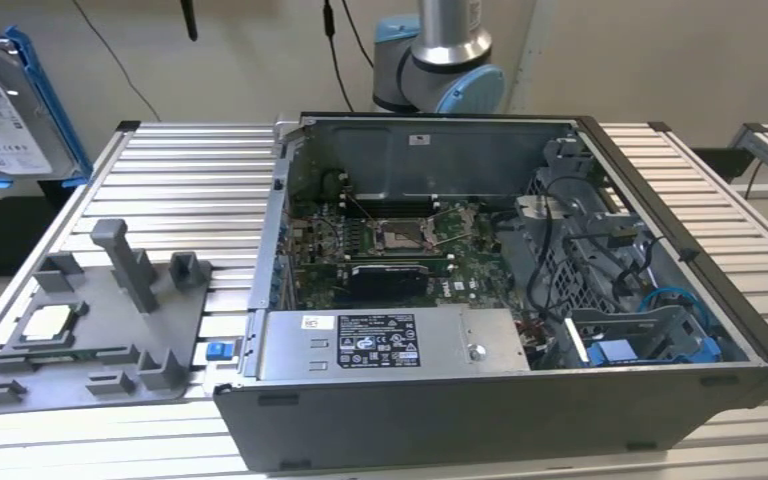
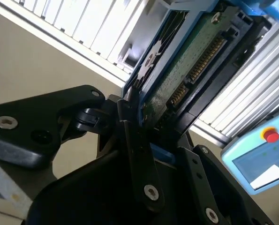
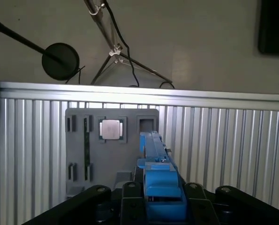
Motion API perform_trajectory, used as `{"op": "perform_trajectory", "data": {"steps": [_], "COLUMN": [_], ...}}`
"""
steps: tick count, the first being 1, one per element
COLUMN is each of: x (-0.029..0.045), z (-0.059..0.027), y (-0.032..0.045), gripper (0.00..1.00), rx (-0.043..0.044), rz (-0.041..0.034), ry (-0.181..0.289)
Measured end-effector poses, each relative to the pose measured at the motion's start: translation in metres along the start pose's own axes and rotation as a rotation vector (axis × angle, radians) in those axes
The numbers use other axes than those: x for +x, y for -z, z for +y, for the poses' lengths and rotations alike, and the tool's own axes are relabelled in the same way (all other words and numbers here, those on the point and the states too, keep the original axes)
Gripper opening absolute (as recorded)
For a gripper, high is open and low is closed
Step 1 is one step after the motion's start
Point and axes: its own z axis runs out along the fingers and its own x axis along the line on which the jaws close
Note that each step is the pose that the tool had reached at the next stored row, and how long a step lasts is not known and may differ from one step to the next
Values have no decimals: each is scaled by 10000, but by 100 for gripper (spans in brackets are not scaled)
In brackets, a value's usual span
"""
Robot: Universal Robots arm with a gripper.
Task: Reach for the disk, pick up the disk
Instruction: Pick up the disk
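The disk (image 1: 4, 105) hangs in the air at the exterior view's far left, well above the table, its white label and blue bracket facing the camera. In the second wrist view my gripper (image 2: 151, 129) is shut on the disk (image 2: 195, 61), whose green circuit board and connector face that camera. Black fingers (image 2: 135, 145) clamp its blue-framed edge. In the first wrist view the disk (image 3: 154, 154) stands edge-on between the jaws of my gripper (image 3: 160, 199), above the grey fixture plate.
A grey fixture plate (image 1: 91, 350) with posts and a small square chip (image 1: 48, 320) lies on the slatted table (image 1: 184, 180). An open computer case (image 1: 491, 420) with a labelled metal box (image 1: 384, 345) stands beside it. The arm's base (image 1: 438, 60) is behind the case.
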Motion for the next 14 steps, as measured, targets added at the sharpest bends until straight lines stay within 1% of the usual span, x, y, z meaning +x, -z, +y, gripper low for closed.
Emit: {"op": "perform_trajectory", "data": {"steps": [14], "x": [-11], "z": [0], "y": [428], "gripper": [0], "rx": [-2], "rz": [11], "ry": [1]}}
